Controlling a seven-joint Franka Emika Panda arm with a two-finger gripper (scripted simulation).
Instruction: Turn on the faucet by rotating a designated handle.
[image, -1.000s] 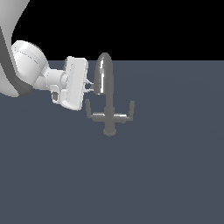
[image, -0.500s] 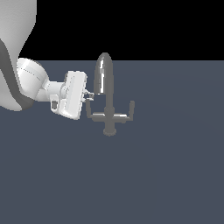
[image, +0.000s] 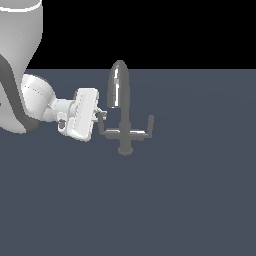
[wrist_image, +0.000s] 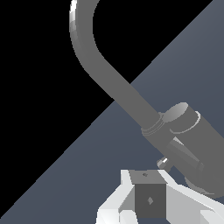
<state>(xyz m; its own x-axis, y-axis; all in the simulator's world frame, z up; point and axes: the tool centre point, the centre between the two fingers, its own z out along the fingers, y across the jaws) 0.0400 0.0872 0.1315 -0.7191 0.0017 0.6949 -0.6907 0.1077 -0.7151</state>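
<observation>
The grey faucet (image: 122, 117) stands on the flat blue-grey floor (image: 190, 200), near the middle of the exterior view. The white gripper (image: 101, 116) sits at the bent end of the handle (image: 106, 129), the arm on the exterior view's left. I cannot tell how wide the gripper is or if it holds the handle.

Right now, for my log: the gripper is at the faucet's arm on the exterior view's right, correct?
Not quite. The exterior view shows the gripper at the handle on that view's left side of the faucet; the arm on that view's right stands untouched.
</observation>
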